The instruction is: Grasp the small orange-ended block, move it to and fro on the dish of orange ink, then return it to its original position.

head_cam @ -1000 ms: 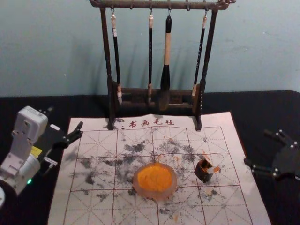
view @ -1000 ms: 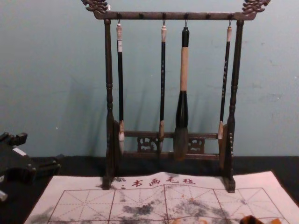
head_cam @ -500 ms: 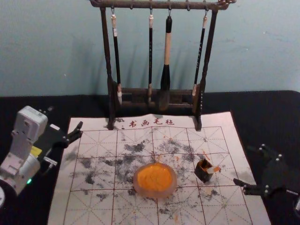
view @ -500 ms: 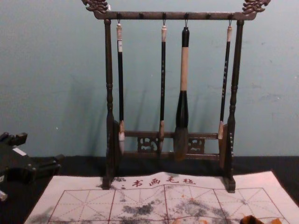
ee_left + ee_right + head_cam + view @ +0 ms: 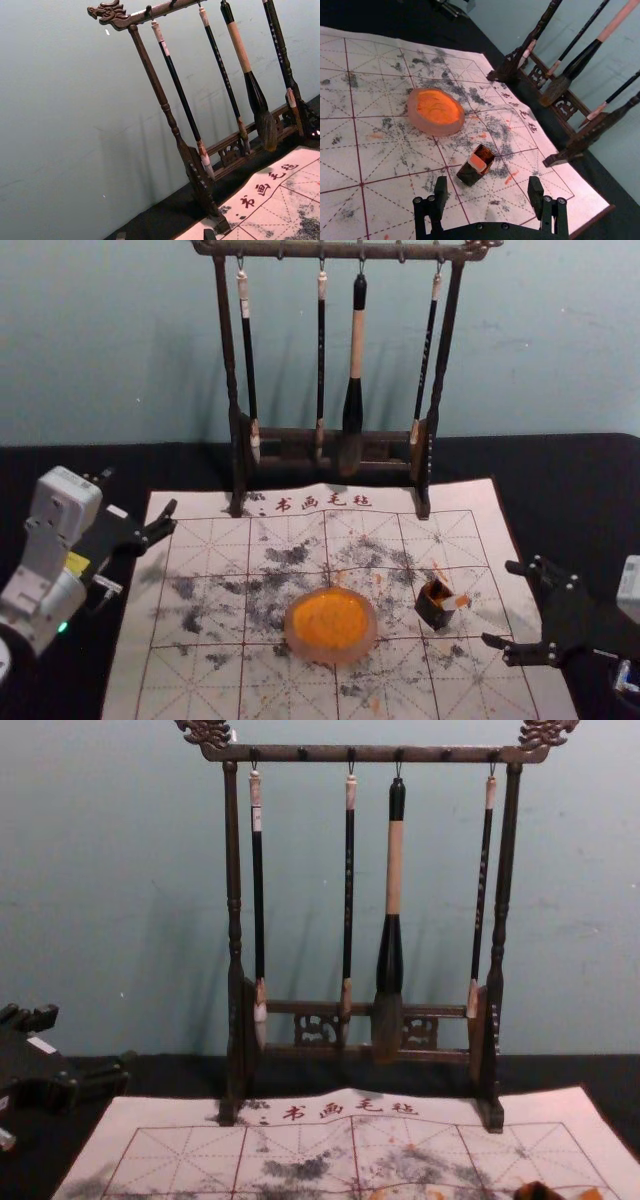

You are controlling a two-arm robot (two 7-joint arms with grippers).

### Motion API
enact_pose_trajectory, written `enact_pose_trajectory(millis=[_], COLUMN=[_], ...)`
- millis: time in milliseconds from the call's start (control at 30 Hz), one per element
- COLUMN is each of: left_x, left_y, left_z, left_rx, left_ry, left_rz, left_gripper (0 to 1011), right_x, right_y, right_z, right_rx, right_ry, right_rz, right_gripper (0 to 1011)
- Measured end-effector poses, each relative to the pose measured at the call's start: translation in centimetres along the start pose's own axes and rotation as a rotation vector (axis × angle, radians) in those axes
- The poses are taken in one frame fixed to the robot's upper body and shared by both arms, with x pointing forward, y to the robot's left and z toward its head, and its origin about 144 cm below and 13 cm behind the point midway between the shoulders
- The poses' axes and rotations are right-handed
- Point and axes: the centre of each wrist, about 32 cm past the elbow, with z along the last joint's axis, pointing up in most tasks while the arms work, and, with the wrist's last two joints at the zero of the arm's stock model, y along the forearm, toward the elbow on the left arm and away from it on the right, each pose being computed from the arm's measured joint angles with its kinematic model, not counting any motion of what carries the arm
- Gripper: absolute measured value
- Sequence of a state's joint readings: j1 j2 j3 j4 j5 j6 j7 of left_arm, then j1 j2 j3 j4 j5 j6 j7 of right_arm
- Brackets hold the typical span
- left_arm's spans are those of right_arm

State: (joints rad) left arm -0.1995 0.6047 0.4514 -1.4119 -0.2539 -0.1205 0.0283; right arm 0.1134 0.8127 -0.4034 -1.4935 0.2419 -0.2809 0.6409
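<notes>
I see on the table a thin whitish writing mat, printed with red grid lines and dark red characters, and its surface carries many grey, black and orange stains. On it stands a round, low dish with a thick, smooth, pinkish translucent wall, and inside is orange ink, which looks wet and a little uneven. To the right of the dish, well apart from it, is a small dark square box, open at the top, its inner walls stained with orange. The small orange-ended block, which I must take, is in this box and leans on its rim, so one end comes out. My right gripper is over the right edge of the mat, near the box and apart from it; its two black fingers are spread, with only air between them. My left gripper is parked at the left edge of the mat, also with fingers spread. Behind, at the far edge of the mat, rises a dark carved wooden stand. Three slender brushes and one thick brush with a pale wooden middle hang from it, before a plain blue-green wall.
</notes>
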Motion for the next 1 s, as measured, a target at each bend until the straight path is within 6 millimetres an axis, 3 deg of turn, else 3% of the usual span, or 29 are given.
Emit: enact_pose_trajectory(millis=[1000], left_x=[0.0], left_y=[0.0], left_z=[0.0], left_rx=[0.0], left_ry=[0.0], left_rz=[0.0], left_gripper=[1001], right_x=[2.5], right_y=[2.5], right_z=[1.1], right_rx=[-0.054], right_ry=[-0.123], right_rz=[0.08], right_gripper=[1002])
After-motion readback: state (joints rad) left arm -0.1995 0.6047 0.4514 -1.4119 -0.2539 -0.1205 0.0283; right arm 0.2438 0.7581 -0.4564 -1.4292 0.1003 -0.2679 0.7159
